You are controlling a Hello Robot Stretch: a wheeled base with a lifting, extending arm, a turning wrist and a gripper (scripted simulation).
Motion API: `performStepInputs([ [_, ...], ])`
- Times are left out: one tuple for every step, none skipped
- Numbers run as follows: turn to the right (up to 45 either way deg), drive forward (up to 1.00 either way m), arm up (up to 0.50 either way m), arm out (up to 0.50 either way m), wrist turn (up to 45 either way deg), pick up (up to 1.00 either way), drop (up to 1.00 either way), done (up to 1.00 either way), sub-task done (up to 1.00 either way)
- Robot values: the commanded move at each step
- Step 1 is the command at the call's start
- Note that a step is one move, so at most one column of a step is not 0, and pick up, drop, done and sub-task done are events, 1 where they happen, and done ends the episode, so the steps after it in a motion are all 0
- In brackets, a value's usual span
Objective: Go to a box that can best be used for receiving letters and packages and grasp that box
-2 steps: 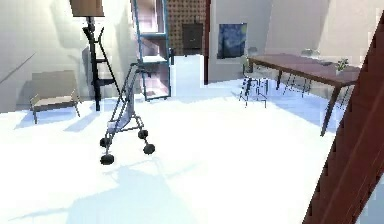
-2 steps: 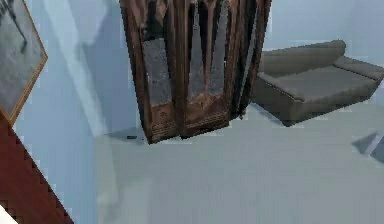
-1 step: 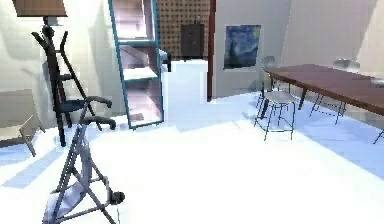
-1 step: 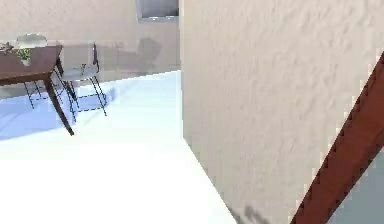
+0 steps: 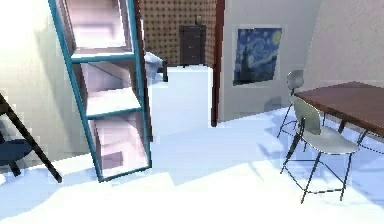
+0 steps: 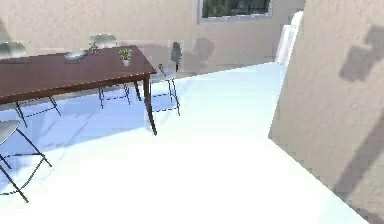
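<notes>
Pale floor point(image 5: 200, 190): open run straight ahead, nothing lying on it.
Gripper: no telling from here what state it is in, or whether it has anything.
Grey chair point(image 5: 322, 140): close on the forward view's right, thin legs splayed, pulled out from the brown worktop point(image 5: 350, 98).
Teal shelf unit point(image 5: 105, 100): tall, close on the forward view's left, pinkish panels inside.
Plant point(image 6: 125, 55): small pot on the brown worktop in the arm side view, more chairs round it.
White floor point(image 5: 185, 95): past the shelf unit, beside a brown door frame.
Dark boxy shape point(image 5: 192, 45): standing at the back of the room beyond the doorway. It's my best guess at the box, but too small to call.
Painting point(image 5: 257, 55): swirling night sky on the far wall, right of the doorway.
Step in hand: looks like finding and approaching; the grasp is not yet begun.
Risk, wrong target: driving at that dark shape and finding it is no box at all.
Risk, clipping: the lane runs between shelf unit and chair legs; a wide turn could snag either.
Risk, reach: the shape sits far back, so a short approach could leave the arm short.
</notes>
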Motion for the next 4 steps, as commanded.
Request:
performStepInputs([
  [6.0,0.00,0.00,0.00,0.0,0.00,0.00,0.00,0.00],
  [0.0,1.00,0.00,0.00,0.0,0.00,0.00,0.00,0.00],
  [12.0,0.00,0.00,0.00,0.0,0.00,0.00,0.00,0.00],
  [0.0,0.30,0.00,0.00,0.0,0.00,0.00,0.00,0.00],
])
